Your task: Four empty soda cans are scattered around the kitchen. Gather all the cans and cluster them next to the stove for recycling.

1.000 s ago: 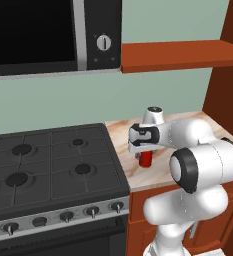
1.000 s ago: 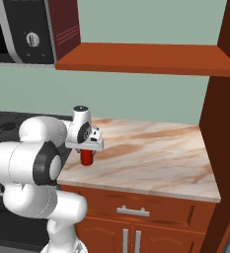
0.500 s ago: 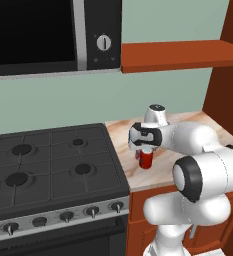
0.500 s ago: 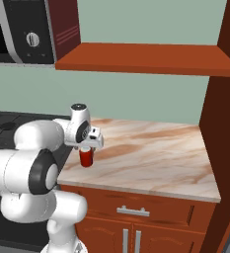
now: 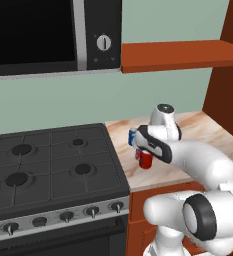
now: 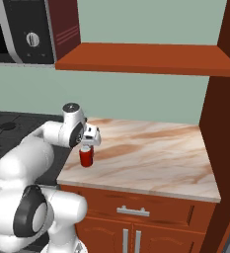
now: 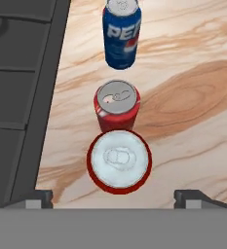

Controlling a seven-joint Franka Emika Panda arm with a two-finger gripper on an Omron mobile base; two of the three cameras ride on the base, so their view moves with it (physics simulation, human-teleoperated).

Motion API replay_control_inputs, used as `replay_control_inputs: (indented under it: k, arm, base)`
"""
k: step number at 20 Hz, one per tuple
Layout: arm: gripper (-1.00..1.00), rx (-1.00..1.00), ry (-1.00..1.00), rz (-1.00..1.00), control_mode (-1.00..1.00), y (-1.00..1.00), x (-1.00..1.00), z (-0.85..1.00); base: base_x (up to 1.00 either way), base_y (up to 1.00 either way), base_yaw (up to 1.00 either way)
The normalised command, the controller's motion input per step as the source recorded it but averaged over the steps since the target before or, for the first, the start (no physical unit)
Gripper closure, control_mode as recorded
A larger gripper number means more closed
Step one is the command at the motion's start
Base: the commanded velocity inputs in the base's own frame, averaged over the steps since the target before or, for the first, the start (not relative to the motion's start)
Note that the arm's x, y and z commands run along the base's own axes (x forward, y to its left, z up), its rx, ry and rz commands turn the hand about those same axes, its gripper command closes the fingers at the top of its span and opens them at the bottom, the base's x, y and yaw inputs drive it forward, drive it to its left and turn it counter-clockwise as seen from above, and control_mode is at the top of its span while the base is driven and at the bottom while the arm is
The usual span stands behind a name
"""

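Placement step in hand. The gripper (image 7: 114, 197) is hovering directly above a red can (image 7: 119, 160) on the beige countertop (image 6: 156, 153), just right of the stove (image 5: 48, 165). Its fingertips (image 7: 37, 197) are standing wide apart on either side of the can top, not touching it, so nothing is being gripped.

Cluster as seen from the hand camera: three soda cans are sitting upright in a short row running along the stove's edge. The nearest red can is lying directly under the hand; a second red can (image 7: 116, 104) is standing just beyond it, very near or touching (cannot tell which); a blue can (image 7: 122, 34) is standing a little further along, with a visible gap. All three are resting on the counter beside the black cooktop, none on the grates.

In the right base camera one red can (image 6: 86, 156) is showing below the wrist, near the counter's front edge. In the left base camera the blue can (image 5: 133, 137) is peeking out behind the hand.

Judgement: three of four cans are looking gathered; one is remaining somewhere else in the kitchen.

Next move is calling for a straight lift clear of the can tops (any sideways drift while low would be risking a knock to the row), then going after the fourth can.
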Motion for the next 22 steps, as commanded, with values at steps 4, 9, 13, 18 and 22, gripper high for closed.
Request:
replay_control_inputs:
  k: [4,9,13,18,22]
  arm:
    - [-1.0,0.0,-0.09,0.0,-1.0,0.0,-0.32,0.41]
    - [-1.0,0.0,-0.01,0.0,-1.0,0.0,-0.23,0.44]
    - [-1.0,0.0,0.03,0.0,-1.0,0.0,-0.2,0.53]
    - [-1.0,0.0,0.18,0.0,-1.0,0.0,-0.3,0.44]
    - [-1.0,0.0,0.22,0.0,-1.0,0.0,-0.39,0.09]
  base:
    - [0.0,0.0,0.0]
    - [0.0,0.0,0.0]
    - [0.0,0.0,0.0]
    - [0.0,0.0,0.0]
    - [0.0,0.0,0.0]
